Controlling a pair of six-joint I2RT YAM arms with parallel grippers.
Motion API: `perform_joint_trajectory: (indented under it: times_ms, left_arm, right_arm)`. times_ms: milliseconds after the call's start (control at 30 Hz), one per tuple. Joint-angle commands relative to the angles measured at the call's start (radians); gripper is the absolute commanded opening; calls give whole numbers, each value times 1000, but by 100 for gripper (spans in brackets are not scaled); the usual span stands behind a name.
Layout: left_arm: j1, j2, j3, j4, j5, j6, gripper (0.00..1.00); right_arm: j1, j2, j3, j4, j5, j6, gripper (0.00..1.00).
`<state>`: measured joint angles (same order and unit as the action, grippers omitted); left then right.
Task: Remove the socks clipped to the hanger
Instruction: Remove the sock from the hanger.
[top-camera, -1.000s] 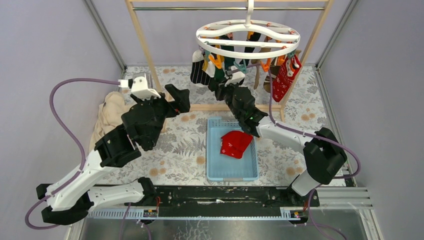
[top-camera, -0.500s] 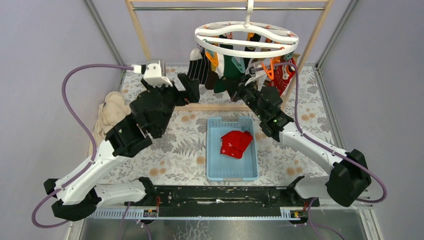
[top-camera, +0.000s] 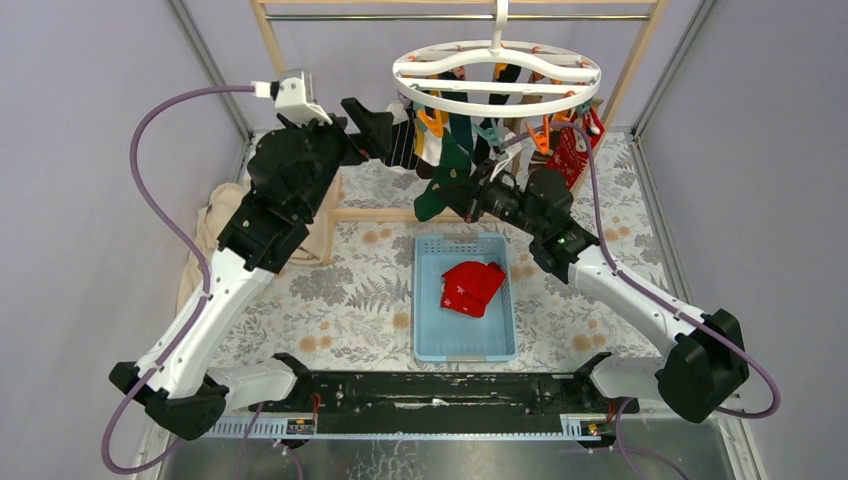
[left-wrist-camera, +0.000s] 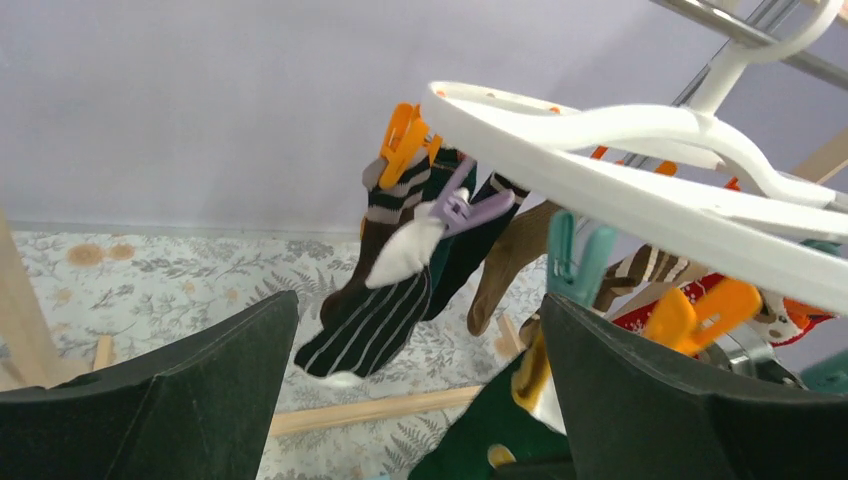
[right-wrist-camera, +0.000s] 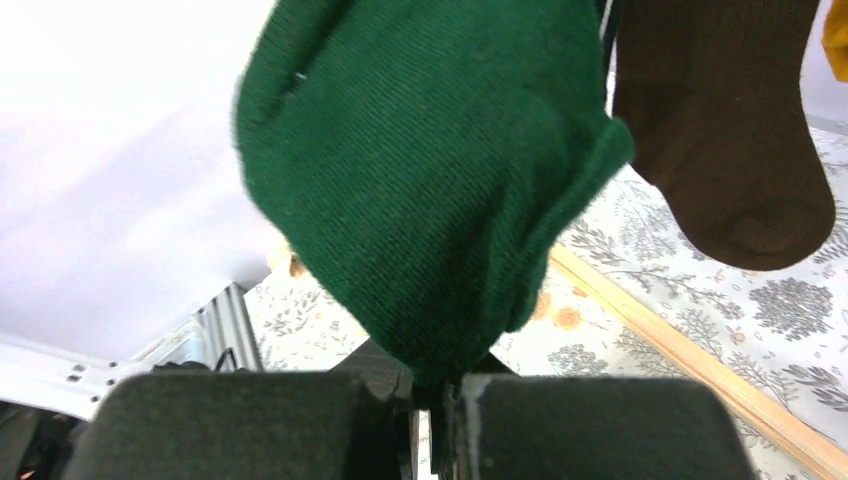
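The white round hanger (top-camera: 500, 107) hangs from the rack with several socks on orange and teal clips. My right gripper (top-camera: 470, 197) is shut on the lower end of a dark green sock (top-camera: 443, 180), which stays clipped above. In the right wrist view the green sock (right-wrist-camera: 430, 170) is pinched between the pads of my right gripper (right-wrist-camera: 440, 385), with a brown sock (right-wrist-camera: 720, 130) beside it. My left gripper (top-camera: 385, 135) is open at the hanger's left edge. In the left wrist view a black-and-white striped sock (left-wrist-camera: 365, 320) hangs ahead of my left gripper (left-wrist-camera: 420, 310), not touched.
A blue basket (top-camera: 420, 300) on the floral table holds a red patterned sock (top-camera: 472, 285). The wooden rack frame (top-camera: 300, 110) stands around the hanger, its base bar across the table. A beige cloth (top-camera: 215, 225) lies at the left.
The right gripper closed on the dark green sock and now pulls it toward the front. The left arm rose and reached in to the hanger's left side, staying open.
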<state>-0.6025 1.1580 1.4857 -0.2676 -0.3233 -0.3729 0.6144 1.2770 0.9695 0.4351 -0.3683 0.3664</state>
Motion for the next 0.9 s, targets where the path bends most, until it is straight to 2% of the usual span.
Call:
perform_joint_trajectory:
  times_ms: [0, 133, 333, 633, 867]
  left_arm:
    - [93, 18, -15, 161, 238, -72, 99]
    - [142, 49, -24, 246, 384, -116, 99]
    - [145, 108, -2, 325, 526, -154, 99]
    - [145, 144, -17, 370, 578, -141, 98]
    - [146, 173, -19, 438, 648, -145, 89]
  right_arm:
    - [-51, -60, 24, 42, -181, 90, 0]
    - [-99, -62, 17, 77, -275, 163, 0]
    - [-134, -50, 11, 107, -337, 207, 0]
    - [-143, -41, -1, 120, -355, 223, 0]
    - [-147, -39, -6, 117, -359, 222, 0]
